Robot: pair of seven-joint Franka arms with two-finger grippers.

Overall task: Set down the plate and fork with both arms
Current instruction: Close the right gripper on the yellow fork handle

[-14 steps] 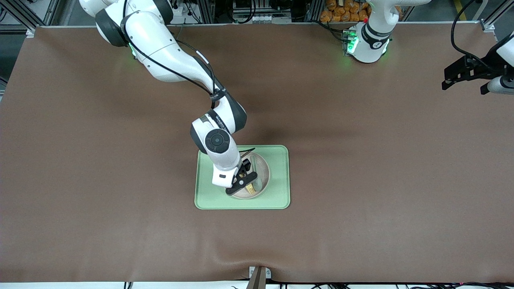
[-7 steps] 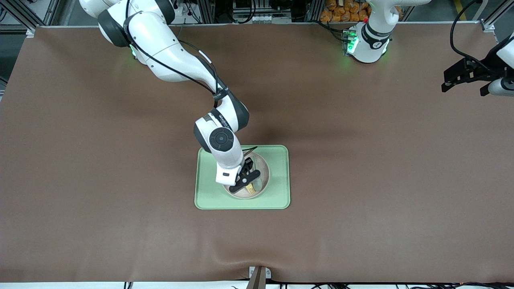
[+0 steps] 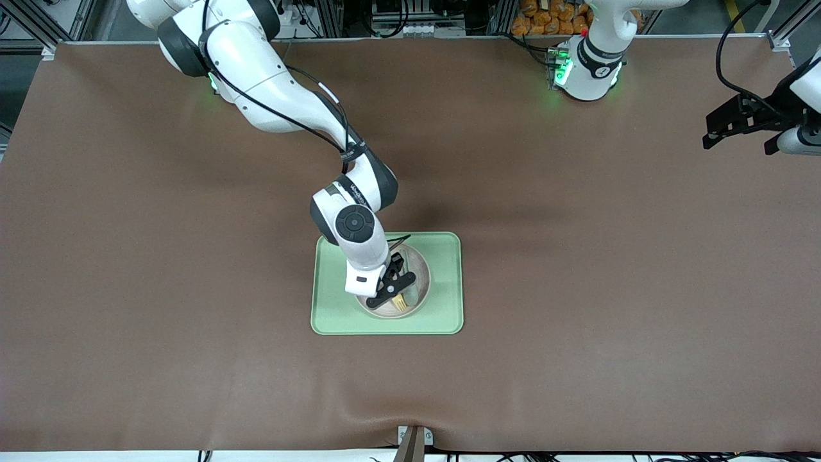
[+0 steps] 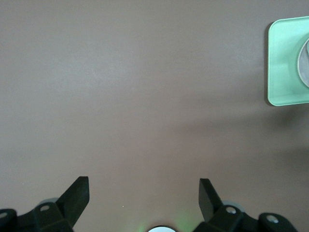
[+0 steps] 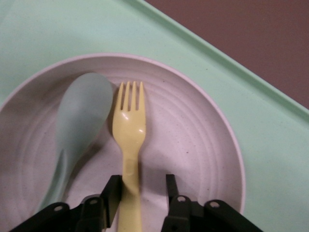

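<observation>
The pale plate (image 3: 420, 277) lies on the light-green tray (image 3: 449, 308) in the middle of the table. The yellow fork (image 5: 129, 125) lies flat in the plate (image 5: 193, 145) beside a grey-green spoon (image 5: 82, 116). My right gripper (image 5: 142, 186) is low over the plate (image 3: 392, 292), open, and straddles the fork's handle: one finger is against the handle, the other stands clear of it. The fork's tines (image 3: 401, 301) show past the gripper. My left gripper (image 3: 737, 125) waits up in the air at the left arm's end of the table, open and empty (image 4: 144, 193).
The tray's edge (image 4: 289, 63) shows in a corner of the left wrist view, with bare brown mat under the left gripper. The right arm's forearm and wrist (image 3: 353, 224) hang over the tray's edge nearest the robots. A clamp (image 3: 414, 439) sits at the table's front edge.
The right arm's wrist shifted slightly toward the left arm's end, the gripper staying low over the plate and fork. The left gripper drifted a little.
</observation>
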